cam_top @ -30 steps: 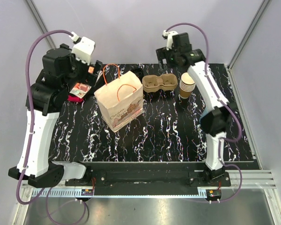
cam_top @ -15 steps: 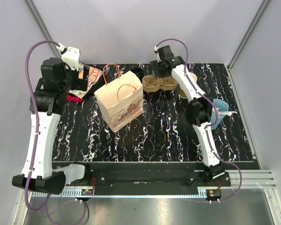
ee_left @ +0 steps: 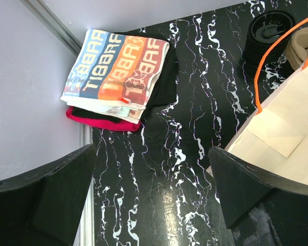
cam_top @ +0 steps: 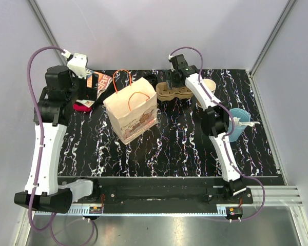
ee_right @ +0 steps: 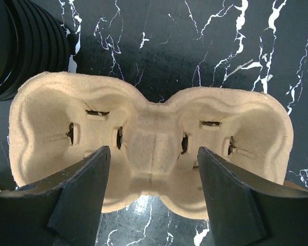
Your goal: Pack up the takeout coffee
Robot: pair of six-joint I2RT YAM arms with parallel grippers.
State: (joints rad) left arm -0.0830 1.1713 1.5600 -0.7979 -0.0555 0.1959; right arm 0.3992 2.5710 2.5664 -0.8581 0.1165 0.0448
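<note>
Black marbled table: right tool poised open-jawed over pulp carrier.

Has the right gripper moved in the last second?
Yes. The right gripper came nearer and leftward, from high above the table down to just over the cup carrier.

walls: pale lilac, plain; corner struts: grey metal; table: black, white-veined marble top
</note>
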